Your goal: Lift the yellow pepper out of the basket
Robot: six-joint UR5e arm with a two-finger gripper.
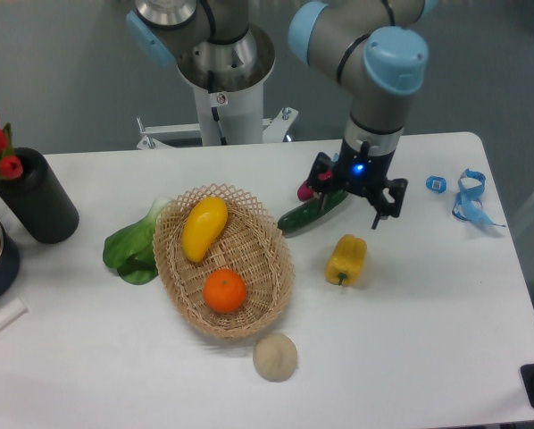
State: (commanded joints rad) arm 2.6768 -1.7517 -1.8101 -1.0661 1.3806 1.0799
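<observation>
yellow pepper (pixel 346 258) lies on the white table (pixel 428 340), right of the basket (pixel 271 268), not in it. basket holds a yellow mango-like fruit (pixel 203 228) and an orange (pixel 224 290). gripper (pixel 356 192) hovers above the pepper, fingers spread, empty.

One fixed camera watches me from the near side of the counter (pixel 428 357), set high and tilted steeply down, facing my base column (pixel 224 98) at the far edge. It stands back far enough to take in almost the whole counter top: the right edge shows for the most part, while the left edge and near corners run out of frame. My upper arm is cut off at the top. There is no second view, so nothing is shared between views.
</observation>
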